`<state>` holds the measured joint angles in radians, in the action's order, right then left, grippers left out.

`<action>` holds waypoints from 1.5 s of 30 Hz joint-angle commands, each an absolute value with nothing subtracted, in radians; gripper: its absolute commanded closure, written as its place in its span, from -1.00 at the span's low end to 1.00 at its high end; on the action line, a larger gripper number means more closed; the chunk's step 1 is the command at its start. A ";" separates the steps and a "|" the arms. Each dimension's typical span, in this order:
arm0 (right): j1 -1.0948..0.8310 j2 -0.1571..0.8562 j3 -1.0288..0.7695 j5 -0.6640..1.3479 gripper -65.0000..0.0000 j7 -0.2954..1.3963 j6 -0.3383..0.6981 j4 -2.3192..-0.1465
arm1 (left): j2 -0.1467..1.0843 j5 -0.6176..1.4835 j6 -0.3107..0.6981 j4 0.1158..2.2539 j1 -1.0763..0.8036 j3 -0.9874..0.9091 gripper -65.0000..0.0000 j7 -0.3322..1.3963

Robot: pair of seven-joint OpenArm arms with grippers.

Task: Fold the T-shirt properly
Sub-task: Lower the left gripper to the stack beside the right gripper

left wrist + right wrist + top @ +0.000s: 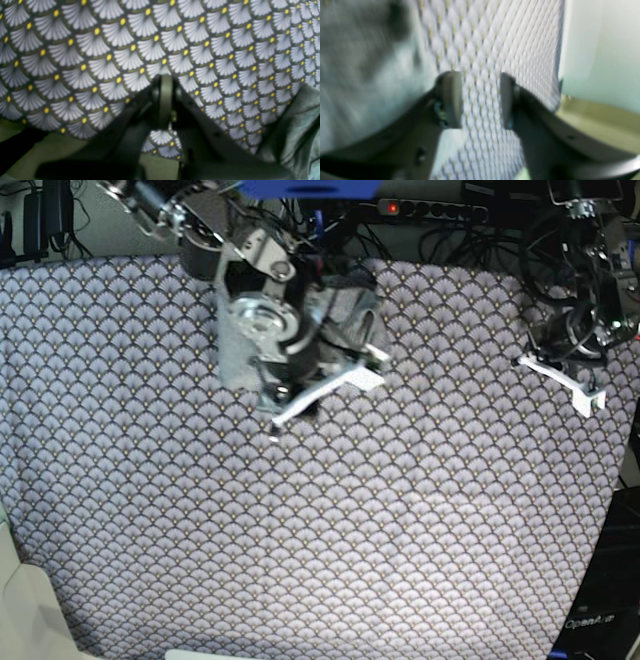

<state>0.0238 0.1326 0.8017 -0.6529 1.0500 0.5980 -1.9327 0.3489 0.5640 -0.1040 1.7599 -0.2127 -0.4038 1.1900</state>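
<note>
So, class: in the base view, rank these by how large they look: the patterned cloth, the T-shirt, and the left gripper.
1. The patterned cloth, filling most of the view.
2. The T-shirt, though the right arm hides much of it, so its full size is unsure.
3. The left gripper, at the cloth's edge.

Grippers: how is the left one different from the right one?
The left gripper is shut, fingers pressed together; the right gripper is open, cloth showing in the gap. The right gripper is at the T-shirt; the left gripper sits apart, over cloth. Both face the cloth.
</note>
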 commanded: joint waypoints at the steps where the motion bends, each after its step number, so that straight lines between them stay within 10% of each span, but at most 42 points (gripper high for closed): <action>1: 0.021 0.140 0.800 -0.676 0.54 1.046 0.596 -1.952 | 0.361 0.570 -0.101 1.788 -0.205 -0.410 1.00 1.184; 6: -0.059 0.176 0.713 -0.720 1.00 1.035 0.599 -1.954 | 0.351 0.575 -0.101 1.899 -0.197 -0.395 1.00 1.185; 25: -0.154 0.275 0.588 -0.848 1.00 1.033 0.599 -1.975 | 0.328 0.862 -0.101 1.968 0.094 0.142 1.00 1.198; 45: -0.260 0.217 0.527 -0.849 1.00 1.041 0.599 -1.979 | 0.343 0.565 -0.102 1.704 0.133 0.510 1.00 1.199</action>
<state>-0.2619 0.2226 0.5293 -0.8318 1.0382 0.5983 -1.9579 0.3439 0.5602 -0.1055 1.6890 0.1146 0.5159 1.2121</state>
